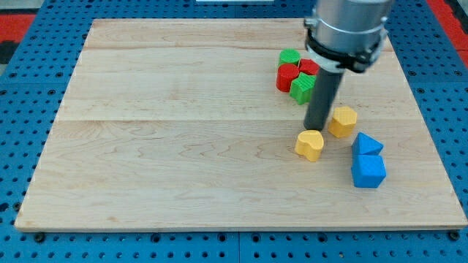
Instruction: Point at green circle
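Red (287, 77), green (289, 57), yellow (309, 145) and blue (368, 170) blocks; pale wood board (183, 131).

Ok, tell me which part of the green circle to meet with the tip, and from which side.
Its upper-left rim. The green circle is bare toward the view's top and left, while red blocks crowd its lower side. My tip sits below that cluster, just above the yellow heart, so I'd probably circle round.

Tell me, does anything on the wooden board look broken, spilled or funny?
Nothing stands out. The board looks whole and clean. The blocks sit flat in two bunches at the view's right: red and green ones higher up, yellow and blue ones lower down. My tip rests just above the yellow heart.
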Robot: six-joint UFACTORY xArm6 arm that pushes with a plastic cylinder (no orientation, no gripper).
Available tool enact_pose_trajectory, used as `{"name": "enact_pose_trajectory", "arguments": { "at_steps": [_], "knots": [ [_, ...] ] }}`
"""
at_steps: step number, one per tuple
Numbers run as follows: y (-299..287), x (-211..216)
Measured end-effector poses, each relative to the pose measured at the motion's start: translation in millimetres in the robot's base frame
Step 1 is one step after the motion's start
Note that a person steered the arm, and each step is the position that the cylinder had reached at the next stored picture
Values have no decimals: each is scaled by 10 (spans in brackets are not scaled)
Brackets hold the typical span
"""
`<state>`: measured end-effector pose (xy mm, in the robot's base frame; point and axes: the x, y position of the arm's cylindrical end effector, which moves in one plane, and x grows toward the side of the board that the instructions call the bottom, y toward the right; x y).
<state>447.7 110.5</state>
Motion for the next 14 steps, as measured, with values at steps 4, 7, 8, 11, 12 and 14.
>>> {"name": "enact_pose_trajectory", "arguments": {
  "at_steps": [4,7,8,11,12,14],
  "knots": [
    [-1163,-484],
    [-1183,-1145],
    [-1333,-1446],
    [-273,-2017],
    [112,-1919],
    [196,-1557]
  ]
}}
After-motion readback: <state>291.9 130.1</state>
